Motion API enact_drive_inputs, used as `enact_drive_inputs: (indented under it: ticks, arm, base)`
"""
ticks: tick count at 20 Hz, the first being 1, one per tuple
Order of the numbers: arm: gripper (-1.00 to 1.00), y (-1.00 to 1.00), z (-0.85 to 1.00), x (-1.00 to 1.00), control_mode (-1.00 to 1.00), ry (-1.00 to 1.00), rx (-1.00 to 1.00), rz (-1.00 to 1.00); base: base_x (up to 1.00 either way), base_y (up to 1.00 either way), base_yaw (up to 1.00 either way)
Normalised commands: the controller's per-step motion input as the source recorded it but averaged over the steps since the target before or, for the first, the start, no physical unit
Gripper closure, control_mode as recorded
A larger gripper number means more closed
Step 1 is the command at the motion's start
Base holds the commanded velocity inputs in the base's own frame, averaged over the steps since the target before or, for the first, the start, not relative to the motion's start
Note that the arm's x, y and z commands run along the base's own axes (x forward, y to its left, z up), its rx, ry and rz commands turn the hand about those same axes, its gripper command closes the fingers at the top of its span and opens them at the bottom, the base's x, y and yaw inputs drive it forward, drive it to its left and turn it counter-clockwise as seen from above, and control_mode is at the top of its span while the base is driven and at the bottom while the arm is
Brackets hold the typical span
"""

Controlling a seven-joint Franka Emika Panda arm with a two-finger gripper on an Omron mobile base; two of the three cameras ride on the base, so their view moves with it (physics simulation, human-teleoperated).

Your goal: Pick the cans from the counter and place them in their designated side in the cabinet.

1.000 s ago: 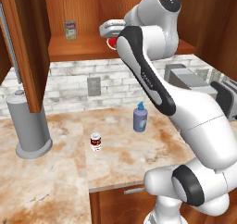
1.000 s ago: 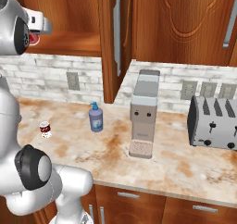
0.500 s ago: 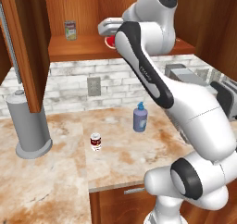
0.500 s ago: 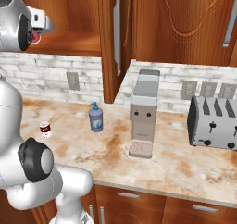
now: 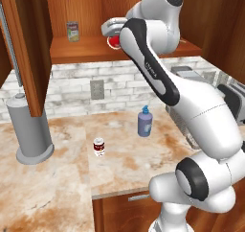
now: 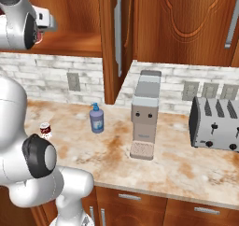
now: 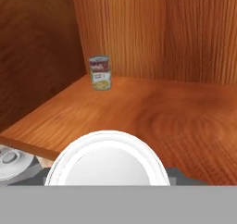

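Observation:
My gripper [image 5: 113,33] is shut on the bright red can [image 5: 114,42], which hangs just above the front of the cabinet shelf [image 5: 91,50]. From the right base view, my gripper [image 6: 43,25] shows at the cabinet opening with a sliver of the red can [image 6: 38,36] below it. The can's silver top [image 7: 106,165] sits low in the hand view and hides the fingertips. The dark red can [image 5: 99,146] with white bands stands upright on the counter [image 5: 57,188], also seen as the dark red can [image 6: 45,130].
A pale greenish-labelled can [image 5: 72,31] stands at the shelf's back left [image 7: 100,72]. On the counter are a blue soap bottle [image 5: 145,122], a grey paper-towel holder [image 5: 31,130], a coffee machine [image 6: 144,122] and a toaster [image 6: 215,123]. The open cabinet door [image 5: 26,49] hangs at left.
The hand with the bright red can has crept slightly further toward the cabinet shelf. Nothing on the counter has moved.

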Motion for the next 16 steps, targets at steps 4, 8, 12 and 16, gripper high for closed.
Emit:
enact_drive_inputs:
  ticks: [4,8,12,16]
  arm:
    - [1.00,0.02,0.00,0.15,-1.00,0.00,-0.03,0.04]
    - [1.00,0.04,-0.01,0.22,-1.00,0.01,-0.03,0.04]
    - [1.00,0.03,0.00,0.21,-1.00,0.01,-0.03,0.03]
    - [1.00,0.07,0.00,0.21,-1.00,0.01,-0.04,0.02]
  base:
    - [0.00,0.00,0.00]
    - [0.00,0.00,0.00]
    - [0.00,0.00,0.00]
    - [0.00,0.00,0.00]
